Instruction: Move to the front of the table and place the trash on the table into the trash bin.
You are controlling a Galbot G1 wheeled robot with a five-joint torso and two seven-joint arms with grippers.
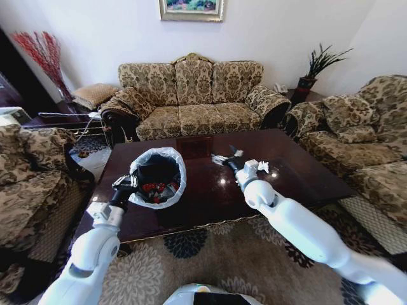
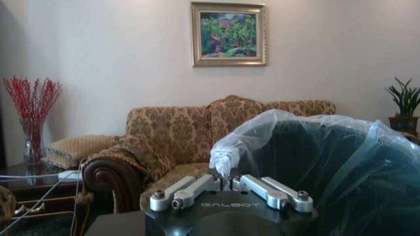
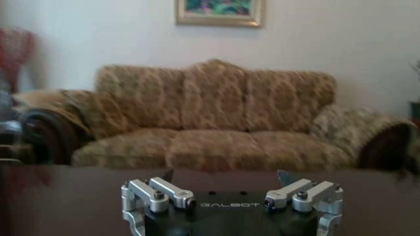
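Trash bin (image 1: 158,178) sits tipped up over the left part of the table (image 1: 210,190), its mouth turned toward the head camera, and the white bag liner (image 1: 166,154) folds over the rim all round. Down inside the black bin, red bits (image 1: 152,188) show among dark shapes, though what each piece is can't be made out. Left gripper (image 1: 124,185) is at the bin's near-left rim; from the left wrist view its fingers (image 2: 189,189) come together right at the liner's edge (image 2: 226,157), pinched on the rim, and the bag hides most of the bin's wall there. Over on the right, the right gripper (image 1: 222,158) is stretched out low above the middle of the table, and the right wrist view shows its two fingertips (image 3: 165,175) standing well apart with nothing between them. Just right of that arm's wrist, white crumpled paper (image 1: 262,166) lies on the glossy tabletop, partly covered by the arm, so how many wads there are is hard to say. Far behind the table stands the patterned sofa (image 1: 194,95), with a framed picture (image 1: 191,9) above it cut off by the picture's top edge.
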